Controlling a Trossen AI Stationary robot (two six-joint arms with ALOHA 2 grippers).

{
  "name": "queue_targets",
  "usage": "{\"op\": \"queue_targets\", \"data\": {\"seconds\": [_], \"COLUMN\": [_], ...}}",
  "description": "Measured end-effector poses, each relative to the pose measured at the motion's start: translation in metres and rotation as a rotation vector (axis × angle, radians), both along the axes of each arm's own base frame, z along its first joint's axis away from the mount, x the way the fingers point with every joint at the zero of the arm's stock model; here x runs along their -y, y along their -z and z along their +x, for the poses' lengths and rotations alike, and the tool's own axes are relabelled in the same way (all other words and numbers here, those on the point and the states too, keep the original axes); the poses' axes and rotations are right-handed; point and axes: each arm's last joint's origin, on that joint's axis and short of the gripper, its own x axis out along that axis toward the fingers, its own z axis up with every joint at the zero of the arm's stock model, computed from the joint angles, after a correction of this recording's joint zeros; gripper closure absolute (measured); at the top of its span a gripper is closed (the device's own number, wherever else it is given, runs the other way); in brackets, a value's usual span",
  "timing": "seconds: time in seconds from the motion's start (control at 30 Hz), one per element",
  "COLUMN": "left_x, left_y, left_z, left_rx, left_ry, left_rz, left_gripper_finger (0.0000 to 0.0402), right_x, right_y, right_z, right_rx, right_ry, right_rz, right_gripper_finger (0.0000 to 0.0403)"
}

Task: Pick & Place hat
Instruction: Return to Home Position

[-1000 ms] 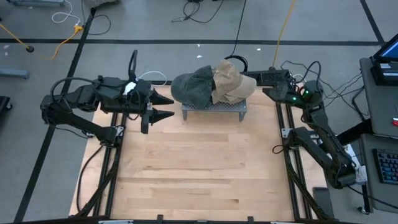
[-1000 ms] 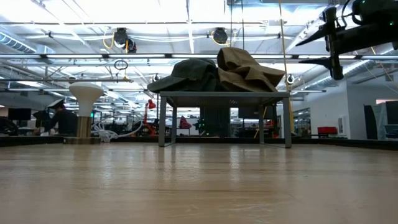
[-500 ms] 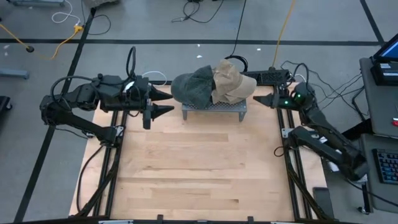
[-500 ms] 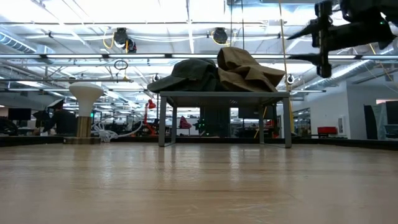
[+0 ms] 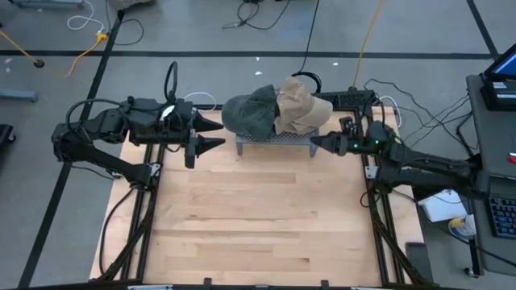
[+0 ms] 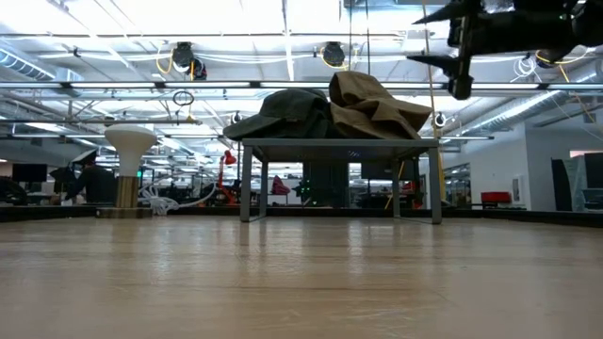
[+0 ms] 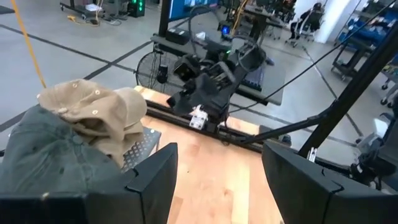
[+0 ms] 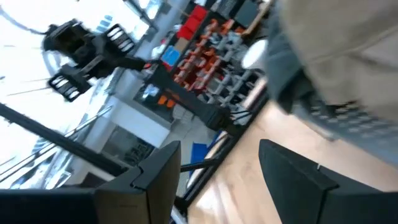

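Green cap (image 5: 251,113) and brown cap (image 5: 300,105) lie on shelf (image 5: 276,140), far centre. Left gripper (image 5: 219,134) just left of shelf, fingers apart, holds nothing. Right gripper (image 5: 316,142) just right of shelf, fingers apart, holds nothing.

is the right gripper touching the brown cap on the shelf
Apart. The low view shows the open right gripper above and to the side of the brown cap, with background visible between them.

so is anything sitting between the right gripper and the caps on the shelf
Nothing visible. The right gripper, open, hangs just off the right end of the shelf, with only open air between it and the brown cap. The green cap lies beyond the brown one.
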Motion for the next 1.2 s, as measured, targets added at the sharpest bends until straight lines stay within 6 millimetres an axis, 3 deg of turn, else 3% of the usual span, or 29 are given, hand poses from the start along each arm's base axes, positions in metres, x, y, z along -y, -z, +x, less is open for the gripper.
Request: {"op": "queue_targets", "data": {"seconds": [0.27, 0.37, 0.47, 0.73, 0.97, 1.2], "left_x": [0.007, 0.009, 0.006, 0.001, -0.001, -0.001], "left_y": [-0.002, -0.009, 0.001, 0.067, 0.132, 0.176], "left_z": [-0.001, -0.011, -0.026, -0.057, -0.072, -0.078], "left_rx": [0.006, 0.07, 0.08, 0.232, 0.224, 0.251], "left_ry": [0.055, 0.07, 0.015, -0.078, -0.083, -0.084], "left_rz": [0.097, 0.149, 0.162, 0.13, 0.079, 0.065], "left_gripper_finger": [0.0163, 0.0163, 0.0163, 0.0163, 0.0163, 0.0163], "right_x": [-0.026, -0.032, -0.034, -0.033, -0.034, -0.034], "right_y": [0.0, 0.004, 0.004, 0.001, 0.01, 0.014], "right_z": [0.028, 0.033, 0.033, 0.026, 0.021, 0.017], "right_rx": [0.063, 0.039, 0.03, 0.007, -0.101, -0.155], "right_ry": [-0.059, -0.083, -0.088, -0.037, -0.071, -0.083], "right_rz": [-0.104, -0.21, -0.348, -0.573, -0.558, -0.589], "right_gripper_finger": [0.0193, 0.0193, 0.0193, 0.0193, 0.0193, 0.0193]}}
